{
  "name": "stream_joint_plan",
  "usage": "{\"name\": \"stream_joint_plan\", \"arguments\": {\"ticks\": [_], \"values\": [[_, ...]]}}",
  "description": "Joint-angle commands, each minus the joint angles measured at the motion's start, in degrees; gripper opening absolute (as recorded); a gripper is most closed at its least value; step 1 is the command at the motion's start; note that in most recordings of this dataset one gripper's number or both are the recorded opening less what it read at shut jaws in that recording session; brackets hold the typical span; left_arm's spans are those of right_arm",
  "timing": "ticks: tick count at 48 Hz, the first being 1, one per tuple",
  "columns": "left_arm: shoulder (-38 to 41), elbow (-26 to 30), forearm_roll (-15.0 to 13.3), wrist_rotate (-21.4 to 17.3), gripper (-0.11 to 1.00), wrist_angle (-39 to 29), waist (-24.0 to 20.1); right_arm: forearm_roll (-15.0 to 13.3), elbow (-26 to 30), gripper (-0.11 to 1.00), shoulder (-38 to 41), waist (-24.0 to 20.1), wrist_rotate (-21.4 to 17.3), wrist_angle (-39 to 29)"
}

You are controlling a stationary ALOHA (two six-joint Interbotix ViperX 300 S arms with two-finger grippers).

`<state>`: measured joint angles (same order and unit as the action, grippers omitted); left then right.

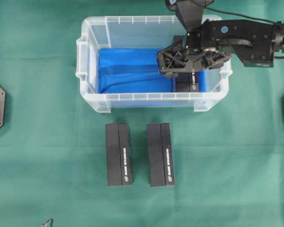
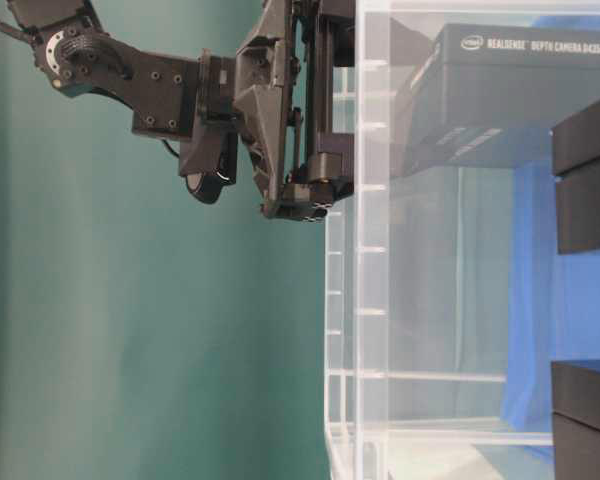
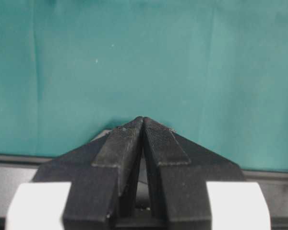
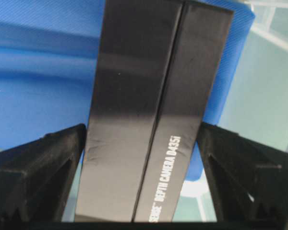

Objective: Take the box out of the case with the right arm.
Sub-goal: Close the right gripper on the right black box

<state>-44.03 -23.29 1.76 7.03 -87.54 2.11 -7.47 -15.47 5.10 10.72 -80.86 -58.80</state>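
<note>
Box (image 4: 149,120) sits at the right end of the case (image 1: 92,101), on the blue lining. Right gripper (image 4: 144,191) straddles it, jaws spread wide, no contact visible, likely lined up to grip. Left gripper (image 3: 143,125) parked, jaws pressed together. Count: one box inside, two outside boxes (image 1: 119,154) on the table.

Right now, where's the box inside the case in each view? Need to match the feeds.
Overhead: box at the case's right end, mostly under the right end effector.
Table-level: upper right, behind the clear wall, white lettering showing.
Left wrist: not in view.
Right wrist: centre, between the open fingers.
Shared landmark: blue lining.
</note>
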Motion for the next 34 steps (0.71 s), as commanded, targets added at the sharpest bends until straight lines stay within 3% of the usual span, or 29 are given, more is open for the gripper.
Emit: {"name": "stream_joint_plan", "arguments": {"ticks": [1, 20, 23, 27, 34], "values": [[0.26, 0.62, 0.18, 0.09, 0.00, 0.18, -0.09, 0.26, 0.35, 0.90, 0.09, 0.26, -0.09, 0.97], [0.18, 0.62, 0.09, -0.09, 0.00, 0.18, -0.09, 2.37, 0.62, 0.88, 0.26, 0.26, -2.20, 0.79], [0.18, 0.62, 0.09, -0.09, 0.00, 0.18, -0.09, 2.46, 0.79, 0.83, 0.35, 0.26, -2.55, 0.70], [0.18, 0.62, 0.09, -0.09, 0.00, 0.09, -0.09, 2.64, 0.97, 0.65, 0.35, 0.18, -2.72, 0.70], [0.18, 0.62, 0.09, -0.09, 0.00, 0.09, -0.09, 2.64, 1.23, 0.65, 0.35, 0.00, -2.64, 0.35]]}}
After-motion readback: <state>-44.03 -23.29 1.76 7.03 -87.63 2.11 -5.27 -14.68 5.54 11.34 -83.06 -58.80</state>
